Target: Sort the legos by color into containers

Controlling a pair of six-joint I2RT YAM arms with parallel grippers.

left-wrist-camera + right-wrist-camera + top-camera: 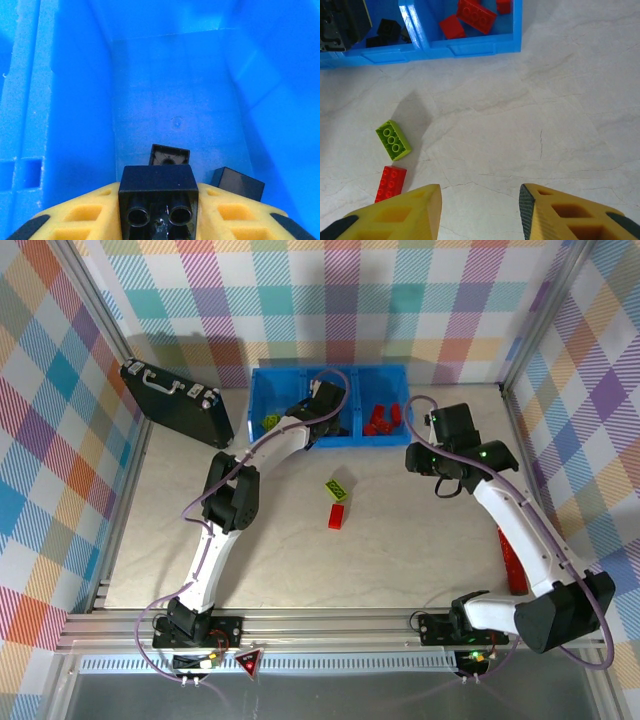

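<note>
My left gripper reaches down into the middle compartment of the blue bin, shut on a black brick held studs-side toward the camera. Two more black bricks lie on that compartment's floor below. Red bricks sit in the right compartment and green ones in the left. On the table a lime green brick and a red brick lie close together. My right gripper hovers open over bare table to their right, with nothing between its fingers.
A black briefcase lies at the back left beside the bin. A long red tube lies along the right edge near the right arm. Checked walls close in the table on three sides.
</note>
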